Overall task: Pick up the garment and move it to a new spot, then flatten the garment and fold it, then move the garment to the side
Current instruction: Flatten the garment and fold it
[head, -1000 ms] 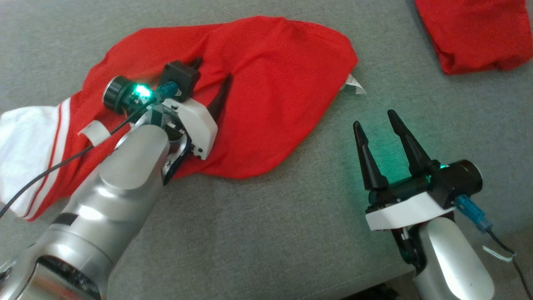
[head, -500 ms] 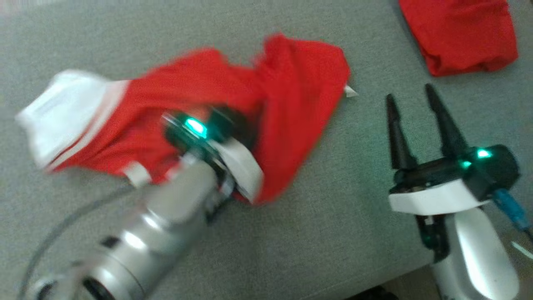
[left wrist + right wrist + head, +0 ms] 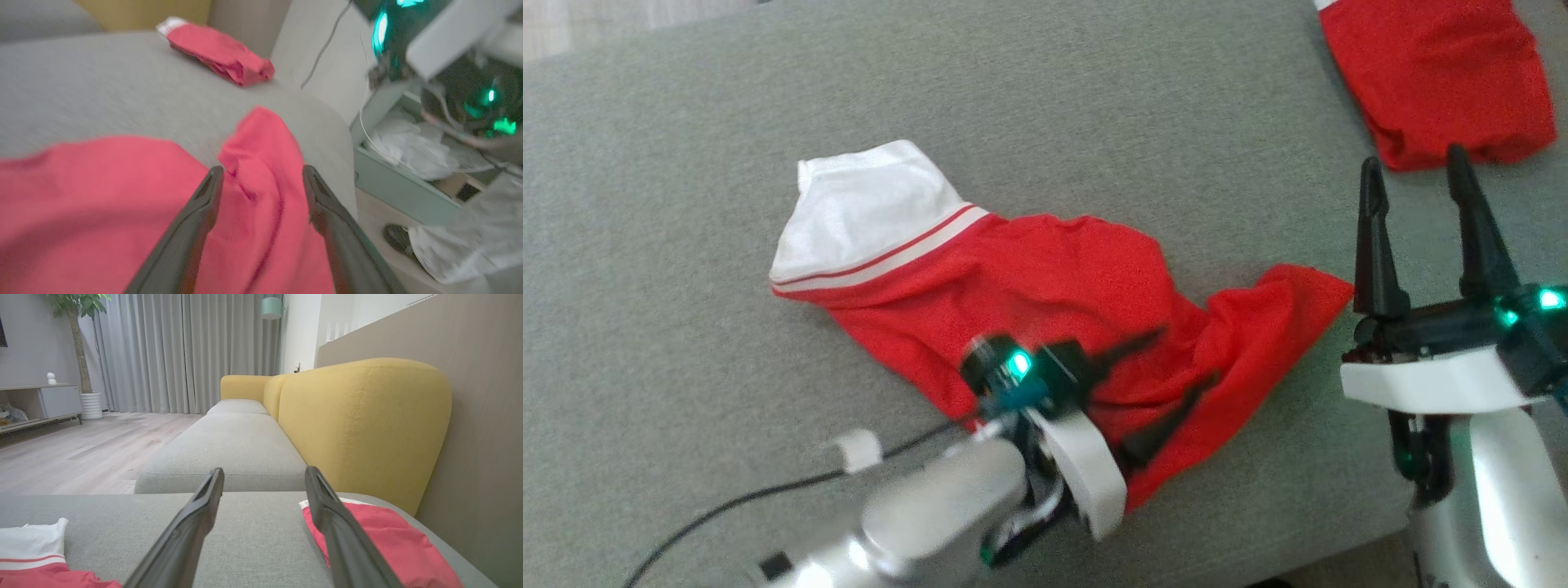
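The garment (image 3: 1029, 278) is red with a white, red-striped end (image 3: 866, 216). It lies rumpled on the grey sofa cushion (image 3: 686, 343), white end toward the far left, a red corner (image 3: 1290, 310) reaching right. My left gripper (image 3: 1186, 355) hovers open over its near right part. In the left wrist view my left gripper (image 3: 261, 169) has its fingers spread above a raised ridge of the red garment (image 3: 102, 196). My right gripper (image 3: 1413, 163) stands open over bare cushion just right of that corner. The right wrist view shows my right gripper (image 3: 264, 470) with nothing between the fingers, and the garment's white end (image 3: 32, 543).
A second red cloth (image 3: 1437, 73) lies bunched at the far right of the cushion, also seen as the red cloth (image 3: 220, 49) and the red cloth (image 3: 380, 539). A yellow sofa back (image 3: 359, 416) rises behind it. The cushion's near edge (image 3: 1298, 555) is close to both arms.
My left gripper shut on the garment, pulled it right and toward the near edge, then opened again. The garment now lies turned and rumpled. My right gripper stayed open.
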`<state>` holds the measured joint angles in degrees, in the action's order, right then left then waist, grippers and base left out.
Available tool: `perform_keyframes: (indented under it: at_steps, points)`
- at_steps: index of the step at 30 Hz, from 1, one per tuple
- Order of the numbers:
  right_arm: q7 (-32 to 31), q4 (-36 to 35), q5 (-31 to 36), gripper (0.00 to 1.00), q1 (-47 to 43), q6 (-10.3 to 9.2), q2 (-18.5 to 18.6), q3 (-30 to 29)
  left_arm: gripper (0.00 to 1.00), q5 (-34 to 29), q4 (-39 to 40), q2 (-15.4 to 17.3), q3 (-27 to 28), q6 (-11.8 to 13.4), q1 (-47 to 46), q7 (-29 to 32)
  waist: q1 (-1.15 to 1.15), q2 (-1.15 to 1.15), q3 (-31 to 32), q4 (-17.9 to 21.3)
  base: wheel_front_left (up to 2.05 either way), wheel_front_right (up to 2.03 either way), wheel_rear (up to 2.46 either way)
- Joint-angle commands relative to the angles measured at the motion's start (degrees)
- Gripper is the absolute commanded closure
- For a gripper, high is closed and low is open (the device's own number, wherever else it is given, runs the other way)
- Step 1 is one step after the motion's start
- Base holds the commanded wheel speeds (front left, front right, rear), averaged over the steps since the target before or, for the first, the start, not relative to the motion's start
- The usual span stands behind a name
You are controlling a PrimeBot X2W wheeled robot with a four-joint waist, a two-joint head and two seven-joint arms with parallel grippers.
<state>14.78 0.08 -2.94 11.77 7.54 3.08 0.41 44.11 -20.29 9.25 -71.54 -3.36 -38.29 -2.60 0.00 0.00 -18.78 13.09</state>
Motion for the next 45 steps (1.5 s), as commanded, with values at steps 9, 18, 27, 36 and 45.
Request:
perform_keyframes:
  at_steps: [9,18,27,36,45]
  points:
    - [0.2,-0.8,-0.4,0.0,-1.1,-0.05,-0.1,2.7,0.0,4.1,16.6,24.7,19.1,10.3,-9.6,7.3,0.0,0.0,-0.4,-1.7,0.0,0.0,0.0]
    - [0.2,-0.6,-1.2,0.0,0.1,-0.05,-0.2,3.7,0.0,15.5,10.7,33.3,24.0,7.5,-10.7,18.9,0.0,0.0,-2.2,-0.9,0.0,0.0,0.0]
    - [0.2,-0.5,-2.7,0.0,0.6,-0.05,-0.2,3.2,0.0,24.2,6.1,33.0,21.7,6.2,-9.5,33.0,0.0,0.0,-3.3,0.7,0.0,0.0,0.0]
    - [0.2,0.0,-4.1,0.0,0.9,-0.05,-0.2,3.3,1.0,20.8,7.4,34.5,20.4,3.9,-10.5,32.1,0.0,0.0,-2.7,2.5,0.0,0.0,0.0]
    - [0.2,0.6,-5.2,0.0,0.6,-0.05,-0.2,4.9,1.0,5.3,5.0,28.8,19.2,-1.6,-23.3,17.8,0.0,0.0,-0.4,5.5,0.0,0.0,0.0]
